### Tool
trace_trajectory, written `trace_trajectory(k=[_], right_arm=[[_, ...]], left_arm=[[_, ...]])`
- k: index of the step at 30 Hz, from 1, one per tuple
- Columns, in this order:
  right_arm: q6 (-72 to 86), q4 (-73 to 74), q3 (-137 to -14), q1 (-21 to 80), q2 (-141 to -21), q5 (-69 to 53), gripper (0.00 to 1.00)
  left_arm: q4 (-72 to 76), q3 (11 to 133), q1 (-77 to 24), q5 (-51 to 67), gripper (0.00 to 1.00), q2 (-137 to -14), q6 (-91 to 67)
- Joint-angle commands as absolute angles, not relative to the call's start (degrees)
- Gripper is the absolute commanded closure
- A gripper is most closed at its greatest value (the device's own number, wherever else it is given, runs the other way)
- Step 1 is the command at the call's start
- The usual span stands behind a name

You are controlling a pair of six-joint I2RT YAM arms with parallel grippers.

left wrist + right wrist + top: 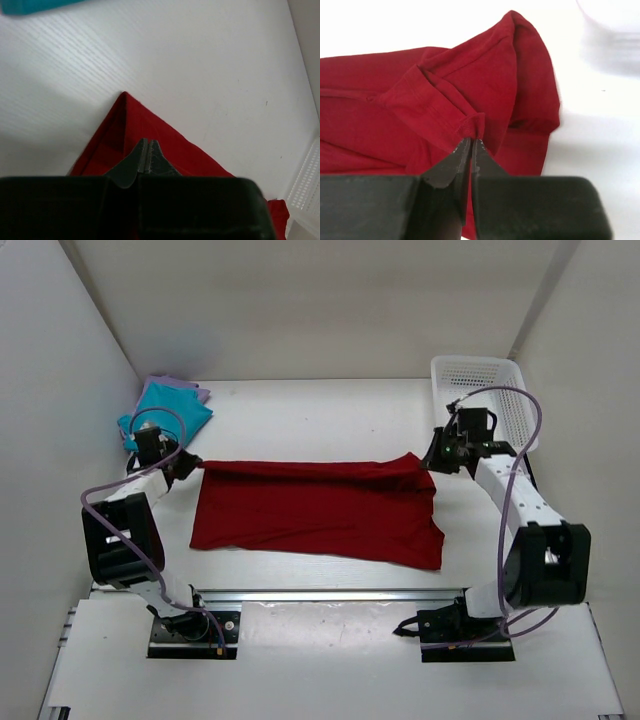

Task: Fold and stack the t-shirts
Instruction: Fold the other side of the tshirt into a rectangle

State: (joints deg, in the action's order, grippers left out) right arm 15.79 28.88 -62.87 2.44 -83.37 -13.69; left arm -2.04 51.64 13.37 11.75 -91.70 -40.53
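Folding dark red t-shirt (320,515), spread between the arms.
Left gripper (190,465) and right gripper (428,462) are each clamped shut on a far corner; pull the edge taut and lay it down across the shirt, well short of the near hem.

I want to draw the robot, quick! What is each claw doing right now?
Left gripper: closed, pinching the red shirt.
Right gripper: closed, pinching the same shirt's other end.
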Motion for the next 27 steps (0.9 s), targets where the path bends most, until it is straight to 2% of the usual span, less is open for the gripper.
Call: trace_trajectory(k=[1,12,17,19,21,25,27], right_arm=[[17.75,22.15,-58.38,2.11,-77.09,-11.43,1.00],[20.91,20.39,-40.54,7.20,-59.96,-5.72,1.00],[25.12,19.60,-32.98,8.70,-53.45,-4.22,1.00],[26.27,18.29,-29.19,8.88,-51.16,-4.22,1.00],[28.55,17.41,-24.37,8.17,-47.05,-3.95,0.98],[29.18,16.79,-21.97,6.33,-42.11,-5.18,0.81],[28.31,17.75,-24.50,6.76,-42.27,-4.40,0.77]], left_arm=[[0.86,49.14,14.76,13.36,1.00,-87.81,-39.56],[0.17,42.02,14.86,12.66,1.00,-83.85,-39.29],[-2.00,42.27,14.41,12.31,1.00,-86.12,-38.85],[-3.07,42.28,15.29,12.74,0.95,-86.83,-39.20],[-2.90,41.67,16.86,14.40,0.86,-87.28,-40.69],[1.38,37.28,20.30,17.04,0.66,-81.94,-46.74],[2.90,36.48,20.65,16.53,0.68,-78.95,-48.86]])
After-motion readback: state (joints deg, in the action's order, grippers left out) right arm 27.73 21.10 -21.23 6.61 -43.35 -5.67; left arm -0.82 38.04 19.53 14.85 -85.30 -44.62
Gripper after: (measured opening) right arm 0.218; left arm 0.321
